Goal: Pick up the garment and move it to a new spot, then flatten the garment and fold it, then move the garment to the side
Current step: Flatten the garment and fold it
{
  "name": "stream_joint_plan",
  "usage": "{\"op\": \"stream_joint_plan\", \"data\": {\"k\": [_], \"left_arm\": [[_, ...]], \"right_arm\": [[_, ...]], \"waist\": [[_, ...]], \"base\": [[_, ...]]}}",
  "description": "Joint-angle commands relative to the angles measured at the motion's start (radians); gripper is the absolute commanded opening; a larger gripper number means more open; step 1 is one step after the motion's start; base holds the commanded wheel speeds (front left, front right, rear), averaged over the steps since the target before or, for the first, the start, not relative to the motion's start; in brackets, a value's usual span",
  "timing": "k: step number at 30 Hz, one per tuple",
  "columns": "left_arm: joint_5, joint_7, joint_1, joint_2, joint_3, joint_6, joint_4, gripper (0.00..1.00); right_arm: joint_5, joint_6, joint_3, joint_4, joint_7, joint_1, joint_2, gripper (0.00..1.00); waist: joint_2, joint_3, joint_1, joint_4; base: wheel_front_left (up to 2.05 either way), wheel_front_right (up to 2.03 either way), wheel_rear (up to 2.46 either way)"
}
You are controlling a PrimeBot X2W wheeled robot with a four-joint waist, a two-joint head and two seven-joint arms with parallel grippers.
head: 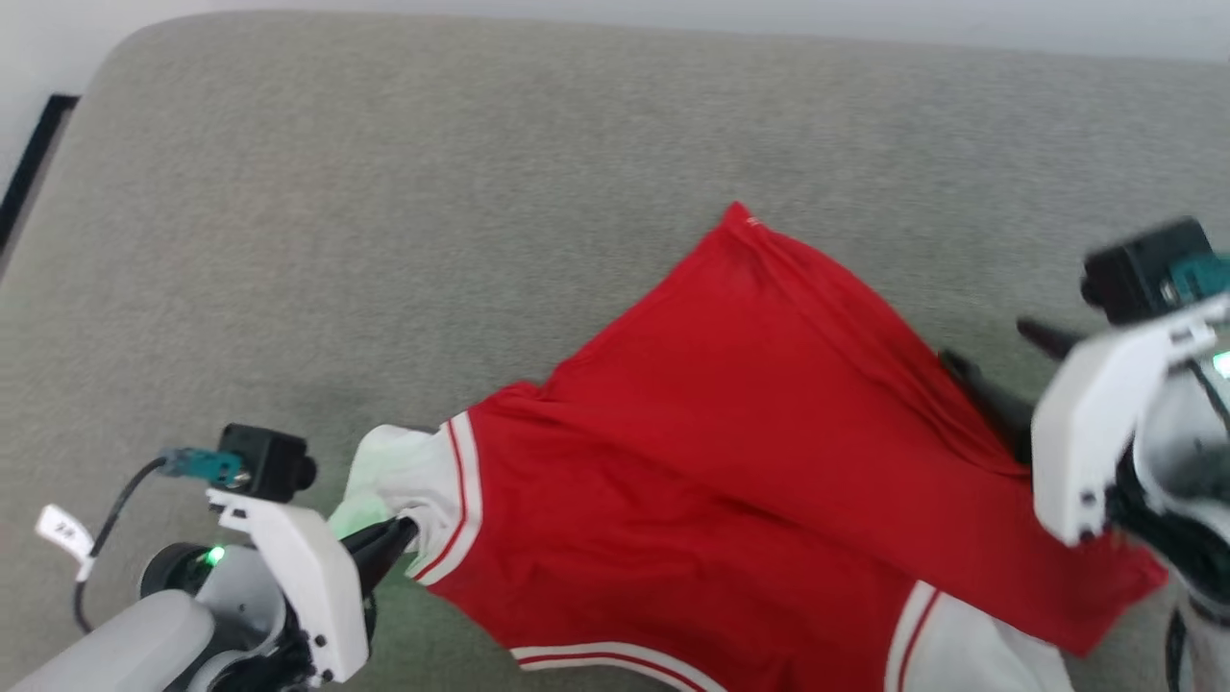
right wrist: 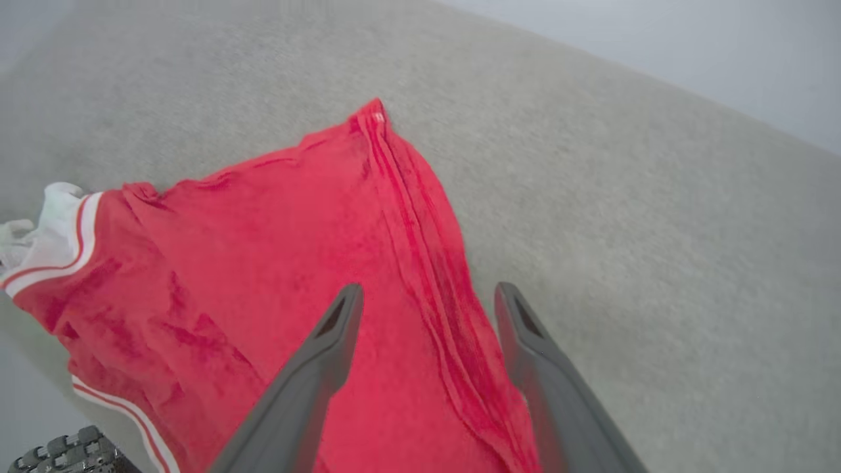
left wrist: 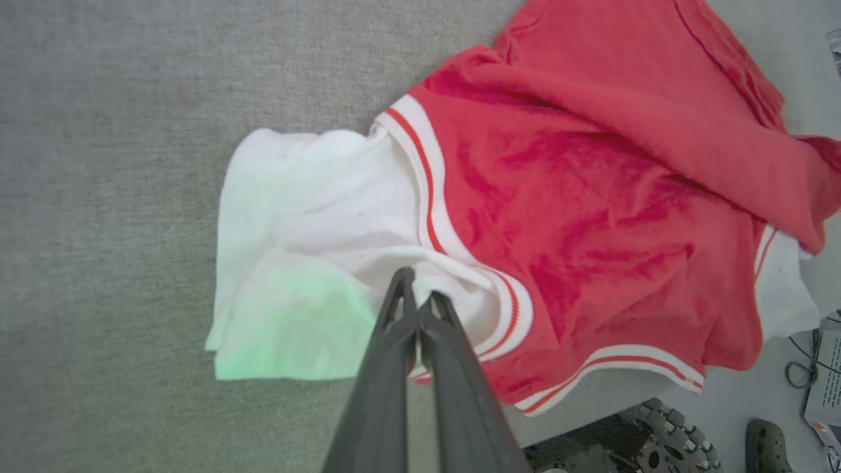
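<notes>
The garment (head: pixel 730 413), a red jersey with white-and-red striped trim and white side panels, lies rumpled on the grey padded surface (head: pixel 384 240), its lower edge hanging over the near side. My left gripper (head: pixel 396 534) is shut on a white side panel; in the left wrist view the closed gripper (left wrist: pixel 419 289) pinches the white fabric (left wrist: pixel 315 230) beside the striped trim. My right gripper (head: pixel 985 343) is open at the jersey's right edge. In the right wrist view its fingers (right wrist: pixel 345 309) straddle a bunched red fold (right wrist: pixel 420 263) without closing on it. The chest lettering is hidden.
The grey surface stretches far back and to the left, with a rounded far-left corner and a black strip (head: pixel 34 163) beyond it. Below the near edge are the robot's wheeled base (left wrist: pixel 644 440), a dark shoe (left wrist: pixel 765 447) and papers (left wrist: pixel 824 387) on the floor.
</notes>
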Motion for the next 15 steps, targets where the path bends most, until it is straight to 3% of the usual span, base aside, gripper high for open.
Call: {"op": "stream_joint_plan", "data": {"k": [1, 15], "left_arm": [[0.015, 0.005, -0.014, -0.005, -0.003, -0.005, 0.005, 0.0], [0.07, 0.054, -0.143, -0.145, -0.054, -0.088, 0.098, 0.0]], "right_arm": [[-0.001, 0.0, 0.009, 0.023, -0.018, -0.033, -0.009, 1.0], [0.057, 0.0, 0.278, 0.568, -0.195, -0.427, -0.121, 1.0]], "waist": [[0.0, 0.012, 0.0, 0.026], [0.0, 0.085, 0.0, 0.2]], "base": [[0.0, 0.0, 0.0], [0.0, 0.0, 0.0]]}}
